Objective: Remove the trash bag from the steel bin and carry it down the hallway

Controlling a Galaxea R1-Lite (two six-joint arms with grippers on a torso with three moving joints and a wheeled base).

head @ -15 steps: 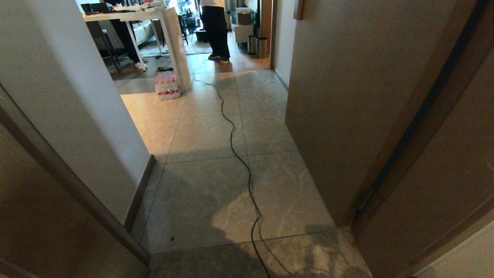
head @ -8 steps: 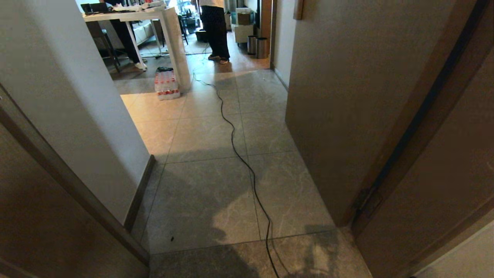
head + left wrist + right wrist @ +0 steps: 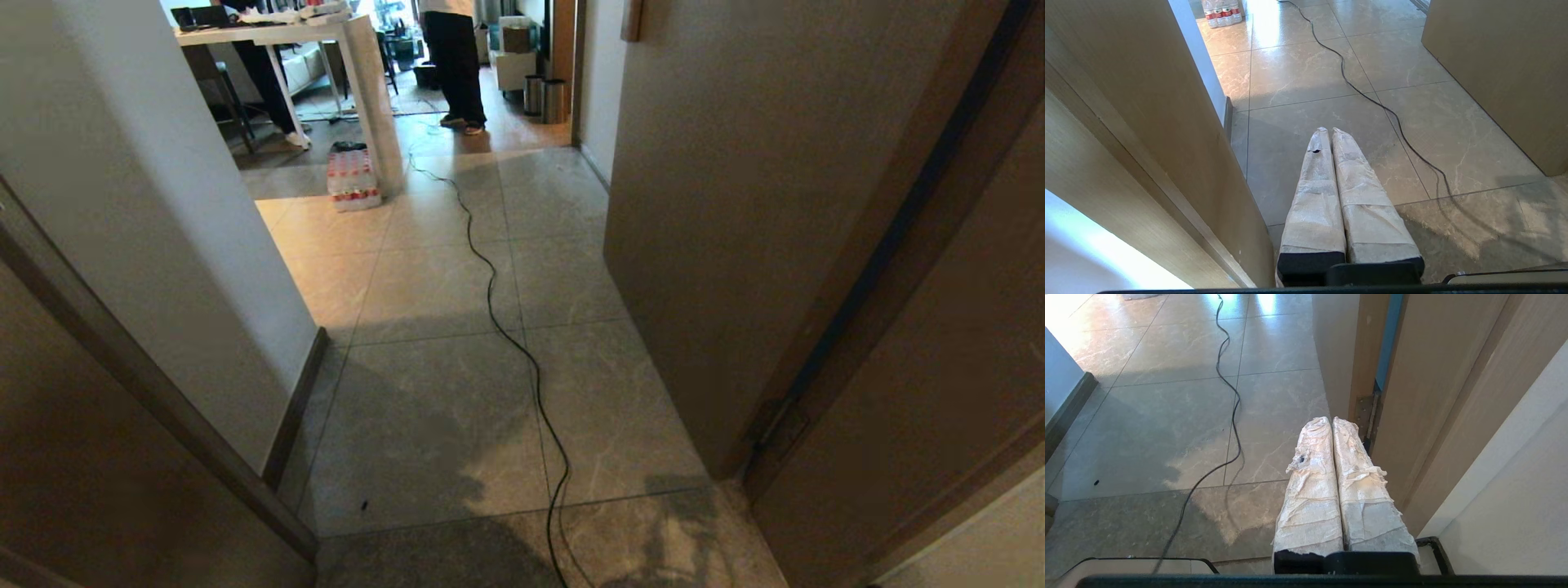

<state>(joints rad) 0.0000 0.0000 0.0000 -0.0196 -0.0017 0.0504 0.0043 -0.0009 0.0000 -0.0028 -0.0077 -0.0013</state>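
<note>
Where the passage opened out, this is what stood in it:
Hallway [image 3: 457,384]: narrow, grey-beige stone tiles, a pale wall on the left, brown wooden door frames on both sides.
Cable [image 3: 522,359]: black, loose on the tiles, snaking from the near edge towards the far room.
Left gripper [image 3: 1328,131]: high over the tiles beside the left door frame, jaws wrapped in pale padding and pressed together, holding nothing.
Right gripper [image 3: 1329,419]: well above the floor beside the hinged right-hand door frame, jaws likewise padded, closed and empty.
Steel bin [image 3: 555,101]: one of two small cylinders at the far end by the right wall, too distant to tell which.
Trash bag: could not be made out in any view.
Bottle pack [image 3: 353,180]: on the floor against the white worktop [image 3: 326,33] leg.
Person [image 3: 455,57]: dark trousers, standing beyond the worktop.
</note>
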